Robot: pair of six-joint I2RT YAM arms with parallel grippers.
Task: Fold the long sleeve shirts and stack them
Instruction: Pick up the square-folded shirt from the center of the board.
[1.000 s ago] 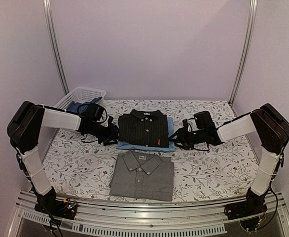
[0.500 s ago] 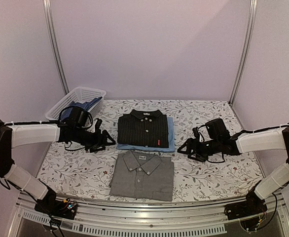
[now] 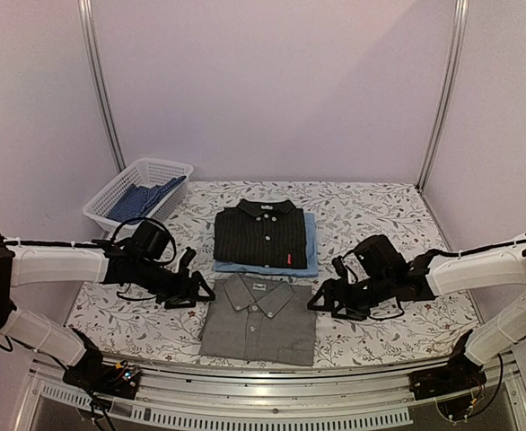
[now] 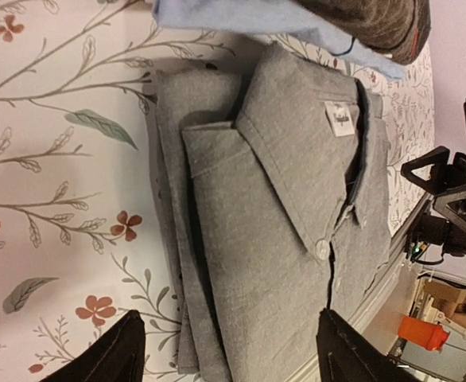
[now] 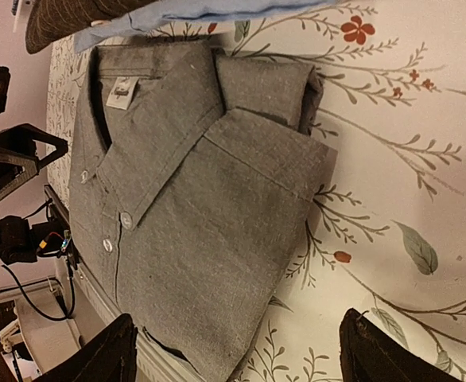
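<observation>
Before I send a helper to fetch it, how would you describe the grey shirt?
On the floral table, look at the near edge, between the left gripper and right gripper. The folded grey shirt lies there alone, in front of the black shirt stacked on a light blue shirt. It is the only plain mid-grey one.

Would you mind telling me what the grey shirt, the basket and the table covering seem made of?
The grey shirt looks like matte woven cotton or a blend: fine flecked weave, soft folds. The basket seems white moulded plastic, given its rigid lattice walls. The table covering is a floral printed sheet, cloth or vinyl; I cannot tell which.
</observation>
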